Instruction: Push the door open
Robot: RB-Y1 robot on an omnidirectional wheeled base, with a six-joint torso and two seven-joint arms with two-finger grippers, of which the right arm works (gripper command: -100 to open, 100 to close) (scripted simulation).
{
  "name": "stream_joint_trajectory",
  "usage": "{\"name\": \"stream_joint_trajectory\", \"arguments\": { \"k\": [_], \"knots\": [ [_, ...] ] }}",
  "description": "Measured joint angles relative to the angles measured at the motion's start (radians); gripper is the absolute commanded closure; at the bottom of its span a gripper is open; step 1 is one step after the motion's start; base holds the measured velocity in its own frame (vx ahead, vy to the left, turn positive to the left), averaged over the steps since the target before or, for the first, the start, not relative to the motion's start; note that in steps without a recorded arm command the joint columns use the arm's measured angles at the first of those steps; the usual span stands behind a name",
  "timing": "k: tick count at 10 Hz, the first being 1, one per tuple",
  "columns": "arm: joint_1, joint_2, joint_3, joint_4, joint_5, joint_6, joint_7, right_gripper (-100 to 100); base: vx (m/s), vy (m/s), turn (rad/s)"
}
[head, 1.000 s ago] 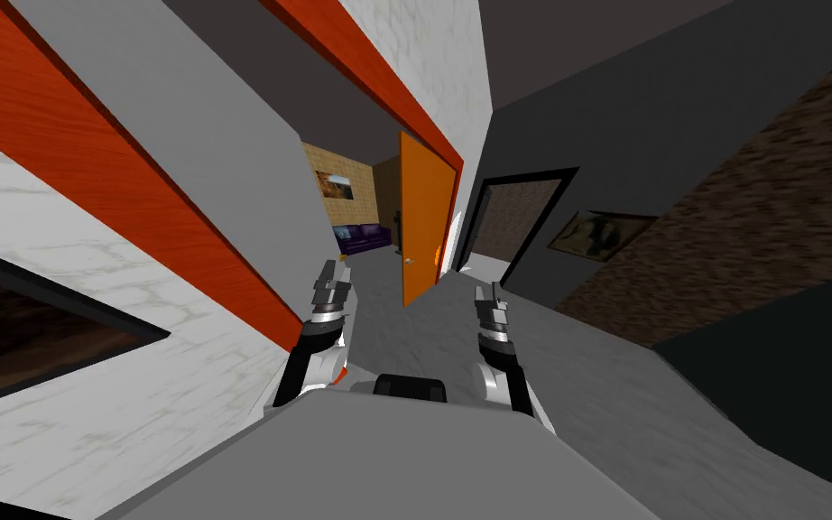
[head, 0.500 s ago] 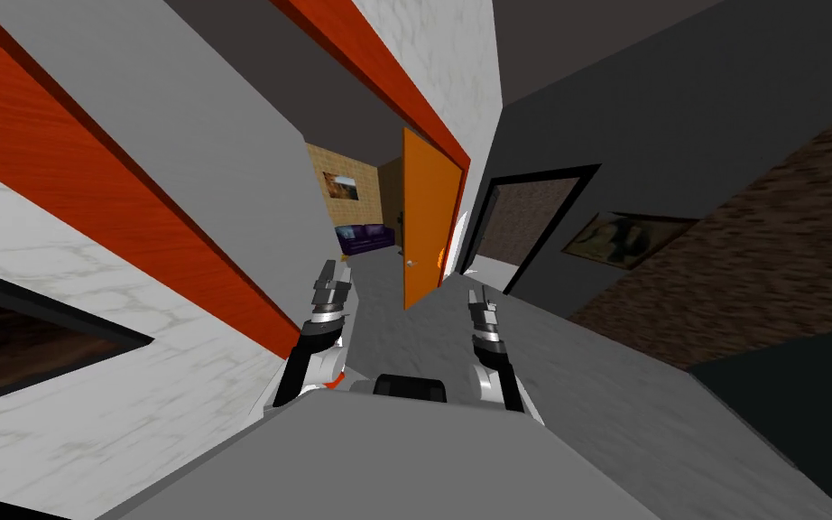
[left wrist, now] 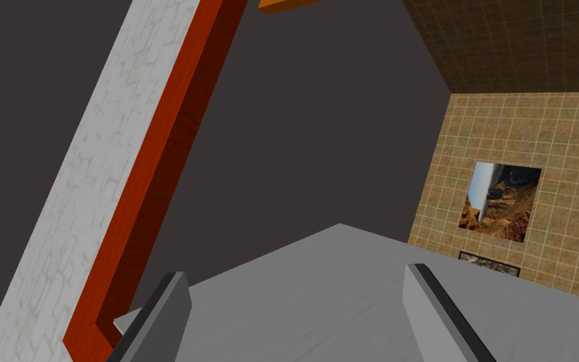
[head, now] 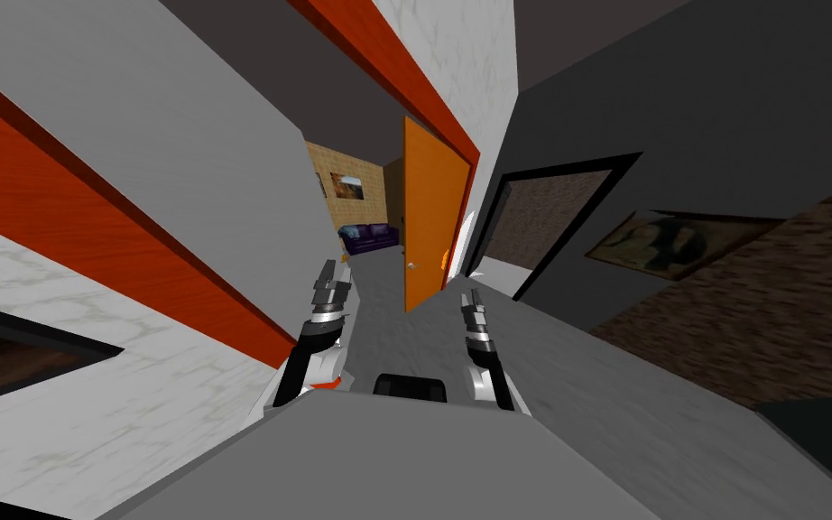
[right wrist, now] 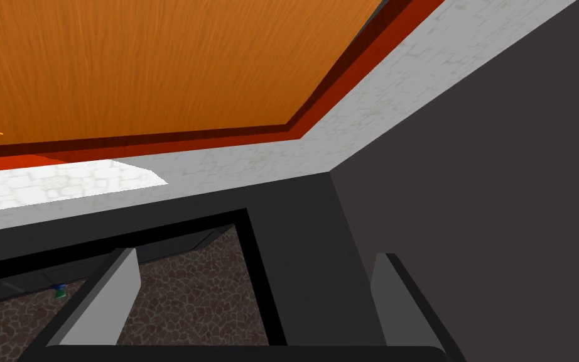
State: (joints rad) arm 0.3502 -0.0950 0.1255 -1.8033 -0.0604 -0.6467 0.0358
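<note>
Arms both reach forward over the grey floor (head: 423, 336). Left gripper (head: 332, 275) sits beside the plain grey wall (head: 225, 181), blade fingers spread wide, empty. Beyond, a purple sofa (head: 367, 237) shows through the doorway; the orange wood-grain door (head: 429, 212) stands ajar in its red frame (head: 387, 59), well ahead of both. Right gripper (head: 471, 301), fingers likewise parted and empty, has drawn inward since a second ago; my view turned.
</note>
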Motion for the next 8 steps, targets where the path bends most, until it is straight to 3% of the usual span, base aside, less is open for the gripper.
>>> {"name": "stream_joint_trajectory", "arguments": {
  "k": [8],
  "knots": [
    [-0.048, -0.001, 0.054, 0.160, 0.023, -0.012, -0.001, -100, 0.095, -0.054, 0.085]
  ]
}}
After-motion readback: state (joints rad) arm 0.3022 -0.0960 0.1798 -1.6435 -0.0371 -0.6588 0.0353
